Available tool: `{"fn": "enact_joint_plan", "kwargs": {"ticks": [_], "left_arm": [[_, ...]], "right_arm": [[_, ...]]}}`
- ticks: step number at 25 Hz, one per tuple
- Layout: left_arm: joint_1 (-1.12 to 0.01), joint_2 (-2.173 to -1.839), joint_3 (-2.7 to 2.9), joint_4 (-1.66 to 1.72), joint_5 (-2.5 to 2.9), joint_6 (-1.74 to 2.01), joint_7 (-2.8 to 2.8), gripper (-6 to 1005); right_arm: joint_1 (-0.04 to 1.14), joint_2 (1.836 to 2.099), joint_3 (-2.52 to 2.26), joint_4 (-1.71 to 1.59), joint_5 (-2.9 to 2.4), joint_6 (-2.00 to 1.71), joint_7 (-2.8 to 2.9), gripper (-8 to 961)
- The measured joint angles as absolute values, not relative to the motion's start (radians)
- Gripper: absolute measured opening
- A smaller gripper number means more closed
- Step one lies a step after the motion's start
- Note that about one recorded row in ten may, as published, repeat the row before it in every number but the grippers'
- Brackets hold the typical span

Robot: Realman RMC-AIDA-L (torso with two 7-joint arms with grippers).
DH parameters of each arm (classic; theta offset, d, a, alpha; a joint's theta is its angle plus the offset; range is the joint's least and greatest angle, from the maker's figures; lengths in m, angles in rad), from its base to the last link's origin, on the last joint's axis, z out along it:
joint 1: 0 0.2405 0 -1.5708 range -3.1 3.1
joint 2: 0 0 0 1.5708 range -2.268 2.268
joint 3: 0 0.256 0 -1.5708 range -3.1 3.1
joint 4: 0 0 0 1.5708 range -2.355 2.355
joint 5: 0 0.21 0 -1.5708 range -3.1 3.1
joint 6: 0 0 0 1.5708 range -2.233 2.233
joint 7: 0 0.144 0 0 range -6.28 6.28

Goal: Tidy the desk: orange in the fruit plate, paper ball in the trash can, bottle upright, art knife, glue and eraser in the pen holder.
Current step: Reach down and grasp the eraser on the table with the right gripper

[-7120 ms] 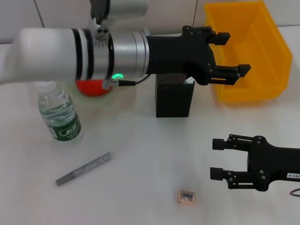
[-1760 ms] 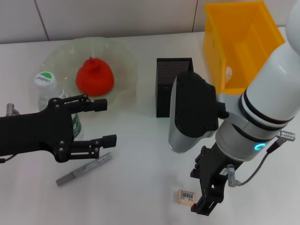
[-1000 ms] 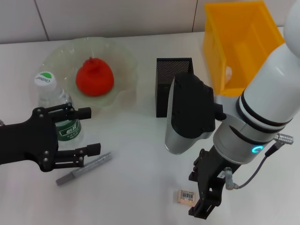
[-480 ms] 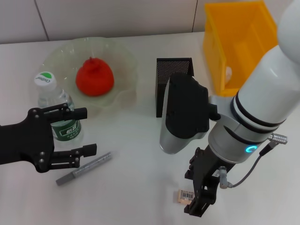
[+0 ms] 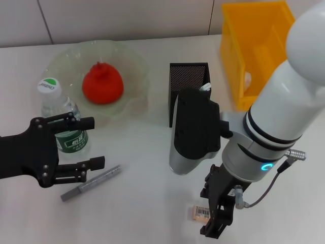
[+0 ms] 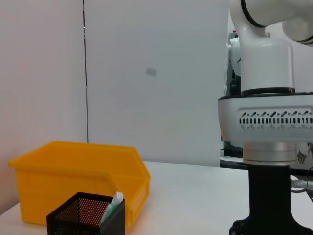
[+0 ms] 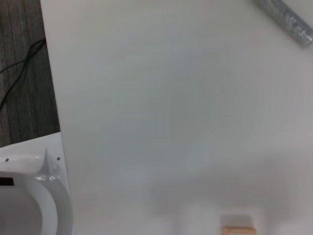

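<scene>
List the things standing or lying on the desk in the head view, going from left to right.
Clear plastic water bottle with green label → grey art knife → red-orange orange in the pale-green ruffled fruit plate → black mesh pen holder → beige eraser with barcode sticker → bright yellow trash can.

1. Head view: bright, even light from above; the white table [image 5: 147, 152] is near washed out.
2. Shadows are soft and short: a faint one beside the pen holder [image 5: 188, 91] and under the right arm [image 5: 274, 127].
3. Glare: small highlights on the fruit plate [image 5: 133, 66] rim and the arm's white shell (blue LED ring glows).
4. Left wrist view: dimmer, flat grey wall; the trash can [image 6: 73, 169] is sharp.
5. Right wrist view: soft overall; the eraser [image 7: 238, 229] at the frame edge is blurred, with a diffuse shadow on the table near it.
</scene>
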State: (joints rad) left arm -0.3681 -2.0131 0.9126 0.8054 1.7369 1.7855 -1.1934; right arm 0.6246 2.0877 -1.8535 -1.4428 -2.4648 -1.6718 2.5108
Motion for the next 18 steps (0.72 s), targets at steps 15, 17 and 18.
{"fn": "enact_joint_plan", "kwargs": {"ticks": [15,17,18], "left_arm": [[-0.368,-2.014,0.913,0.805,1.736,1.786,-1.182,801],[-0.368,-2.014,0.913,0.805,1.736,1.786,-1.182,801],[-0.368,-2.014,0.913,0.805,1.736,1.786,-1.182,801]], "right_arm": [[0.633,2.088,-1.872,-1.403,-2.466,-1.639,2.525,761],[0.633,2.088,-1.877,-1.403,-2.466,-1.635,2.527,761],[0.633,2.088,-1.879,-1.403,-2.466,-1.633,2.528,761]]}}
